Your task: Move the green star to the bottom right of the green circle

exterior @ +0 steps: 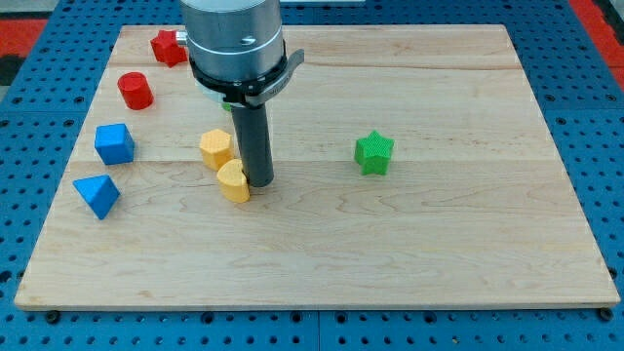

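Observation:
The green star [373, 153] lies right of the board's middle, standing alone. My tip [258, 182] rests on the board left of centre, far to the star's left, touching or nearly touching the right side of a yellow heart [233, 180]. Only a sliver of green [226, 106] shows under the arm's body just left of the rod. It may be the green circle; the rest is hidden by the arm.
A yellow hexagon-like block [215, 148] sits just above-left of the heart. A red star [168, 46] and a red cylinder [135, 90] are at the top left. A blue cube [114, 143] and a blue triangle [96, 195] lie near the wooden board's [439, 244] left edge.

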You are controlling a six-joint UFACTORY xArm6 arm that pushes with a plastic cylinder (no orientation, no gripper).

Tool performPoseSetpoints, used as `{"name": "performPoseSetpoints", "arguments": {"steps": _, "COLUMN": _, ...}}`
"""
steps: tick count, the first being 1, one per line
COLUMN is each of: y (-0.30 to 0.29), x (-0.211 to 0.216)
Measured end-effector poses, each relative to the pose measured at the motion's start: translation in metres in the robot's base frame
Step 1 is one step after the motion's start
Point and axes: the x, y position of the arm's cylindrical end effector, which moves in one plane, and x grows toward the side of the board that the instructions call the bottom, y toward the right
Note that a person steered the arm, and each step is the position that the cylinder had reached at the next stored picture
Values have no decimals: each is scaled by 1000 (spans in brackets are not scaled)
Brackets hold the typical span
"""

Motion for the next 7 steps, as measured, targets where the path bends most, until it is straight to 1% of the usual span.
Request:
{"name": "performPoseSetpoints", "arguments": {"steps": 2, "y": -29, "x": 12}}
{"name": "performPoseSetpoints", "arguments": {"steps": 3, "y": -30, "x": 18}}
{"name": "performPoseSetpoints", "arguments": {"steps": 4, "y": 28, "x": 45}}
{"name": "performPoseSetpoints", "arguments": {"steps": 5, "y": 108, "x": 41}}
{"name": "performPoseSetpoints", "arguments": {"steps": 6, "y": 172, "x": 21}}
{"name": "performPoseSetpoints", "arguments": {"steps": 7, "y": 142, "x": -20}}
